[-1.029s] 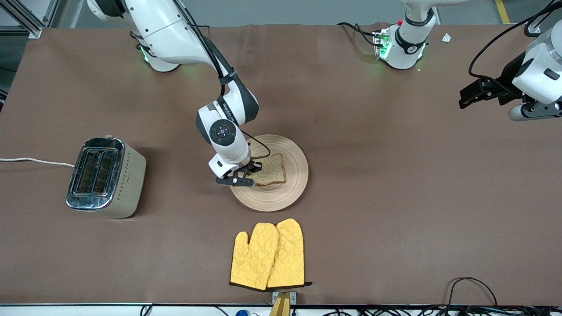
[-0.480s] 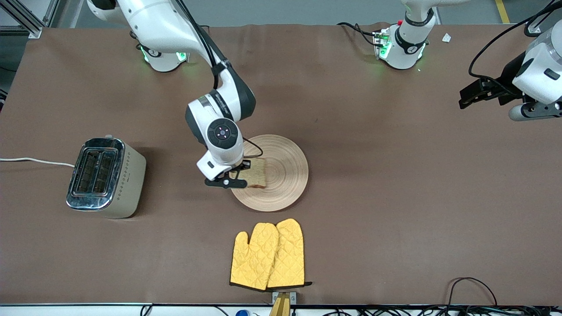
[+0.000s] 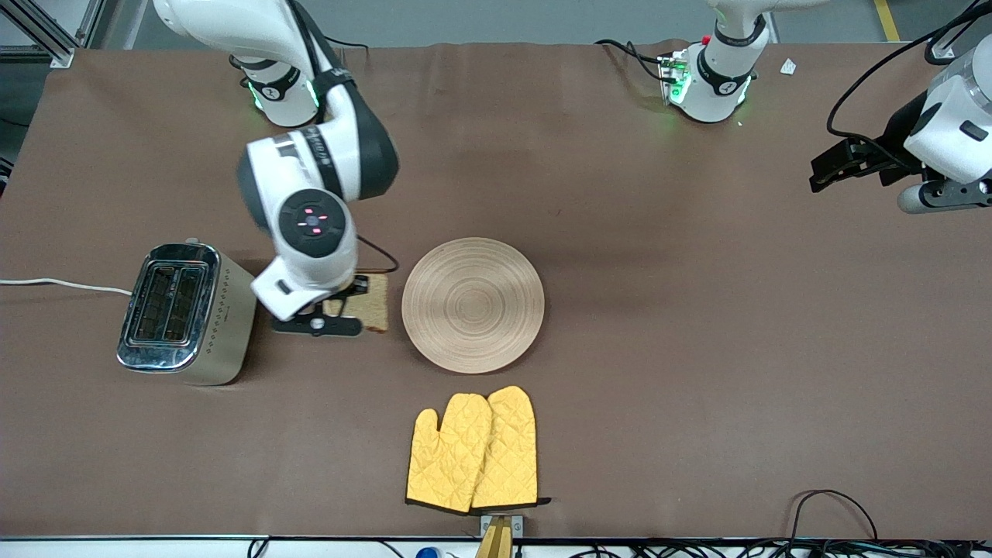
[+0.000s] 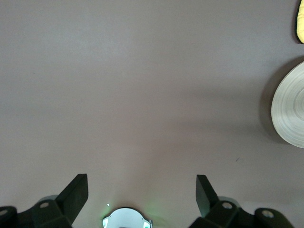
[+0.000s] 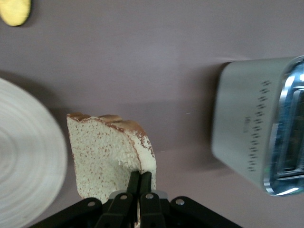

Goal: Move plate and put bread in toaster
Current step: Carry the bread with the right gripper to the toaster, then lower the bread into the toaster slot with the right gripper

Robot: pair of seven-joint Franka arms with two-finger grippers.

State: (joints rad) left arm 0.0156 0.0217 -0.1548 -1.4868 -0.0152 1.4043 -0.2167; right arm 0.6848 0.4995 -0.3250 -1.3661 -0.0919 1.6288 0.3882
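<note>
My right gripper (image 3: 341, 310) is shut on the edge of the bread (image 3: 372, 302), a brown speckled slice, and holds it in the air over the table between the toaster (image 3: 186, 311) and the plate (image 3: 473, 304). In the right wrist view the closed gripper (image 5: 140, 178) pinches the bread (image 5: 104, 152), with the toaster (image 5: 251, 137) to one side and the plate (image 5: 23, 156) to the other. The pale wooden plate is bare. My left gripper (image 3: 823, 172) waits open and empty at the left arm's end of the table; it is also seen in its own wrist view (image 4: 142, 183).
A pair of yellow oven mitts (image 3: 474, 449) lies nearer the front camera than the plate. The toaster's white cord (image 3: 62, 284) runs off the right arm's end of the table. The plate's rim (image 4: 289, 111) shows in the left wrist view.
My right gripper has lifted the bread off the plate and carried it toward the toaster. The plate is now bare. The left arm has not moved.
</note>
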